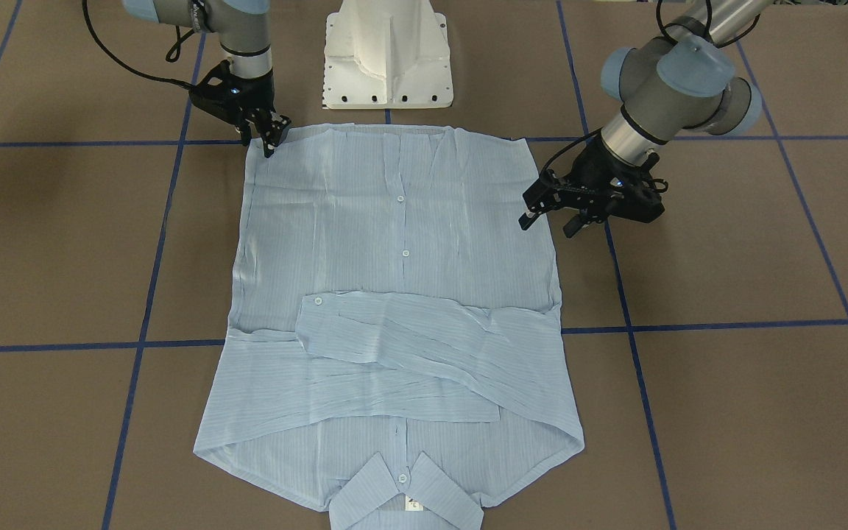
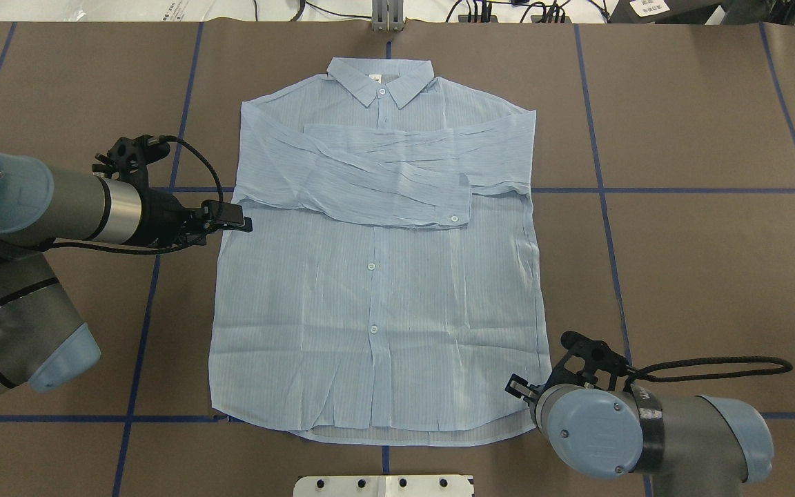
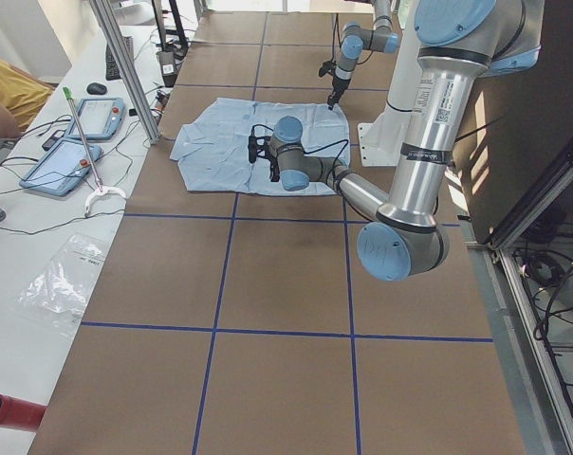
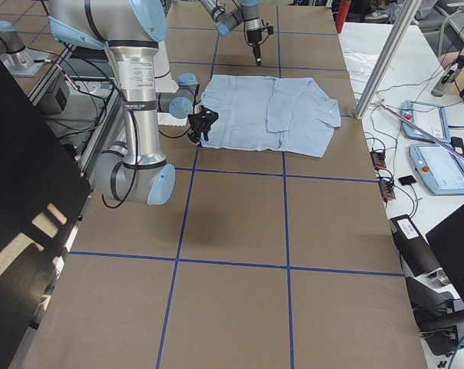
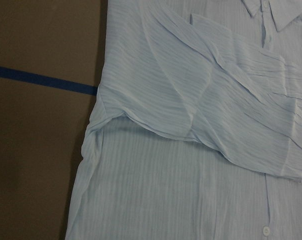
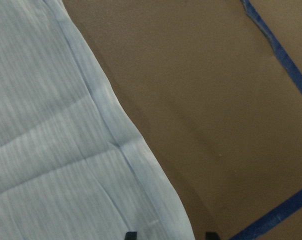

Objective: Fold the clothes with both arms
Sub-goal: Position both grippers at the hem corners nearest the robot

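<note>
I have one shirt flat on the table, buttons up. Its long axis runs from the hem nearest the robot out to the collar, with two sleeves crossed over the chest. The right claw is spread over the near hem corner. The left claw, also spread, waits just beside the shirt's side edge.

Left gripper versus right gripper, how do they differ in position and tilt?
The left gripper sits beside a side edge of the shirt, partway along it, while the right gripper is at a hem corner. The left gripper points down at a tilt, while the right gripper points steeply down. Both look open, with no cloth pinched.
</note>
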Available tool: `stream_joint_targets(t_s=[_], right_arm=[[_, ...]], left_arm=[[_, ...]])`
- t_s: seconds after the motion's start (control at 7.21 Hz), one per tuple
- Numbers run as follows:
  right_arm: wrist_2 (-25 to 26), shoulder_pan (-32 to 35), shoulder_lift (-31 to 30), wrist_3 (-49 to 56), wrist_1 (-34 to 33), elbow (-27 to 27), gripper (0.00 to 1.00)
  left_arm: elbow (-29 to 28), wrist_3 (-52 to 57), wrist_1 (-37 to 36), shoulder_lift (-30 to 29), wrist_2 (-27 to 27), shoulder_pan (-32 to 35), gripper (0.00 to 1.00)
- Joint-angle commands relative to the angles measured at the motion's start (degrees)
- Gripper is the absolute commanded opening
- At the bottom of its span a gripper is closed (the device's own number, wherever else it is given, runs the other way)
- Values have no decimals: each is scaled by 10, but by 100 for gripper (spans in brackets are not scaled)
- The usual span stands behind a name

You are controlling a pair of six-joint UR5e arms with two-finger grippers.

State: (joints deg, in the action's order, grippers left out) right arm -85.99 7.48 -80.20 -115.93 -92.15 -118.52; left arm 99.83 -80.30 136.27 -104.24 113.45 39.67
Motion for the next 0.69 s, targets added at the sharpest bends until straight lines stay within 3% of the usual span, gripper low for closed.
stream_joint_targets(t_s=[0.0, 0.28, 0.42, 0.55], right_arm=[[-1, -2, -3, -7, -1, -2, 40], [-1, -2, -3, -8, -1, -4, 9], [-6, -4, -4, -8, -1, -5, 0], [-5, -7, -3, -8, -1, -12, 0]], left_arm=[[1, 0, -2, -1, 0, 0, 98], [1, -1, -5, -5, 0, 0, 99], [-2, -1, -7, -6, -1, 1, 98], [5, -9, -26, -6, -1, 1, 98]])
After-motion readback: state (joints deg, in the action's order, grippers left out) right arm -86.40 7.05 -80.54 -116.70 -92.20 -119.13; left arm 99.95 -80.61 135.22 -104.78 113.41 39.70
